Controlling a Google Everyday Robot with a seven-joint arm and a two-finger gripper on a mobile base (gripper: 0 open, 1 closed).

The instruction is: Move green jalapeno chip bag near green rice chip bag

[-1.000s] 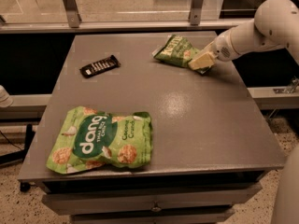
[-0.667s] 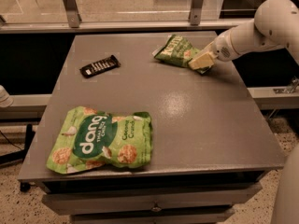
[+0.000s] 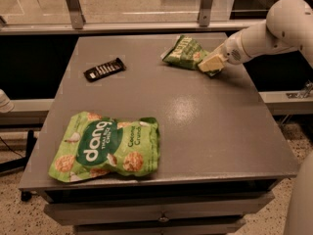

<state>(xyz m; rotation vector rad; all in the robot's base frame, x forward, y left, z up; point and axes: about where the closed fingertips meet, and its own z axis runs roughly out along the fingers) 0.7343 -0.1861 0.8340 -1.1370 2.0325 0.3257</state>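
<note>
The green jalapeno chip bag [image 3: 185, 52], small, dark green and crinkled with white lettering, lies at the far right of the grey table [image 3: 195, 121]. My gripper [image 3: 209, 63] reaches in from the right on a white arm and sits at the bag's right edge, touching it. The green rice chip bag [image 3: 106, 146], large and lime green with a dark oval reading "dang", lies flat at the table's front left, far from the gripper.
A black flat bar-shaped object [image 3: 104, 69] lies at the far left of the table. A railing with metal posts [image 3: 72, 4] runs behind the table. The table's front edge has a drawer below [image 3: 161, 214].
</note>
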